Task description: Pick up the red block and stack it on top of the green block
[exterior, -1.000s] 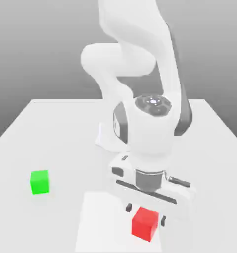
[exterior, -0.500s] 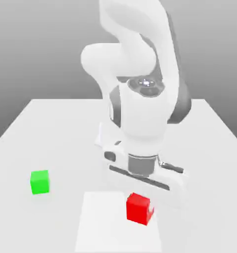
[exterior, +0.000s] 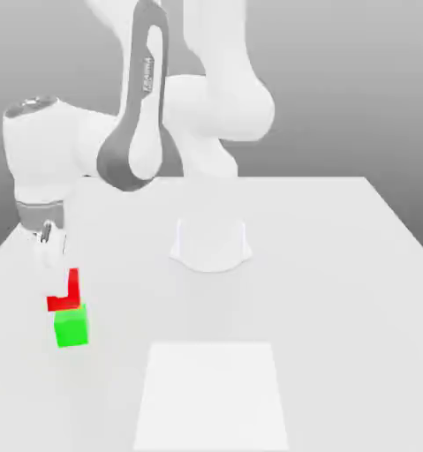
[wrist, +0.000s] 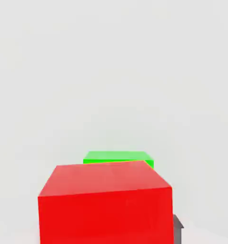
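The red block [exterior: 64,303] hangs at the exterior view's left, directly over the green block [exterior: 71,327], which rests on the white table [exterior: 338,265]. My gripper [exterior: 61,290] is shut on the red block, and a white finger hides part of its face. I cannot tell whether the red block's underside touches the green top or hovers just above it. In the hand view the red block [wrist: 106,202] is close up, with the green block [wrist: 118,158] peeking out beyond it and a dark finger pad [wrist: 177,228] at its side.
The arm's round white base [exterior: 210,244] stands at the table's middle. A paler square patch [exterior: 210,397] lies on the table near the front edge. The arm's upper links reach over the table's left half.
The arm has swung from the pale square at the front to the exterior view's left, lifting the red block off the table and carrying it over the green block.
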Robot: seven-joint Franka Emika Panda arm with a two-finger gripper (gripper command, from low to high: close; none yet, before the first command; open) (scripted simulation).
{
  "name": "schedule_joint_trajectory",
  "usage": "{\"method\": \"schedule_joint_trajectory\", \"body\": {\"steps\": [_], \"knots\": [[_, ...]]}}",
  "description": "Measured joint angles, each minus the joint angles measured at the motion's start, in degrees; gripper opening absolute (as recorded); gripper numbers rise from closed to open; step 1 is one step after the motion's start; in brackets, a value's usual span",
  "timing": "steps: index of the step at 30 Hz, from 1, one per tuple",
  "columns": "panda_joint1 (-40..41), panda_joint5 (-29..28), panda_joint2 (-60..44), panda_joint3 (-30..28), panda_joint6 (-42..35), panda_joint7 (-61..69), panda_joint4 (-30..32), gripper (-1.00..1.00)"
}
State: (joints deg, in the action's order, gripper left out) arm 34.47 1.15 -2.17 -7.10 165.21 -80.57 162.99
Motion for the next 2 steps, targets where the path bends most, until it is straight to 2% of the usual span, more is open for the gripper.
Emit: {"method": "schedule_joint_trajectory", "body": {"steps": [1,2], "knots": [[0.07,0.65,-1.27,0.27,1.2,0.46,-0.05,1.0],[-0.02,0.65,-1.27,0.27,1.2,0.46,-0.05,1.0]]}}
